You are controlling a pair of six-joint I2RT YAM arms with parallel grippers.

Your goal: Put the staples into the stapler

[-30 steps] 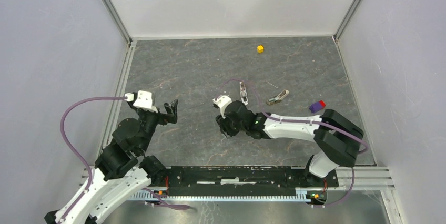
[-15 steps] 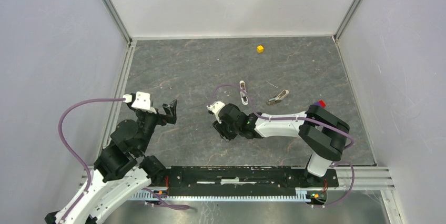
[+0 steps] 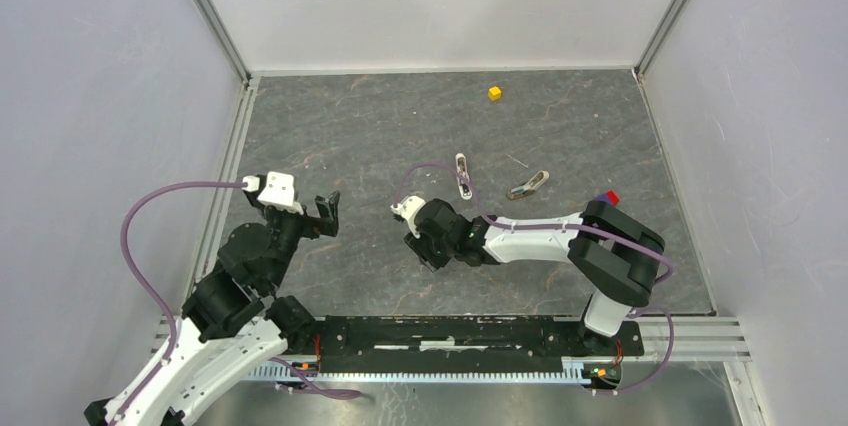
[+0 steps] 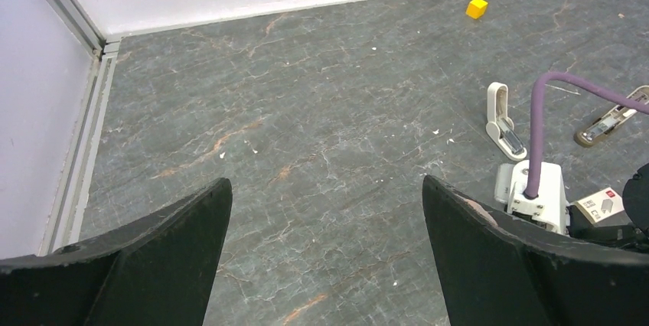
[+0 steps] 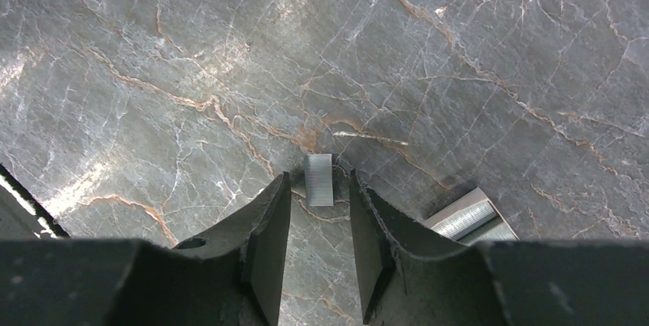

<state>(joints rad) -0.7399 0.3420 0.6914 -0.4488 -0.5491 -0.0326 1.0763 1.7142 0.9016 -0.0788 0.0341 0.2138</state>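
Grey marbled table (image 3: 370, 126), pale walls on 3 sides. Right gripper (image 5: 319, 188), at lower centre of its wrist view, has its 2 fingers (image 5: 269, 219) narrowly apart. The staples (image 5: 318, 174) lie flat on the table between the tips, touching neither. Stapler (image 3: 462, 176) lies centre-right in the top view, above and right of that gripper. Left gripper (image 4: 327, 184), at the left of the top view, stands wide apart.

Even bright overhead light, soft shadows, mild sheen on stone table (image 5: 153, 73), sharp focus throughout
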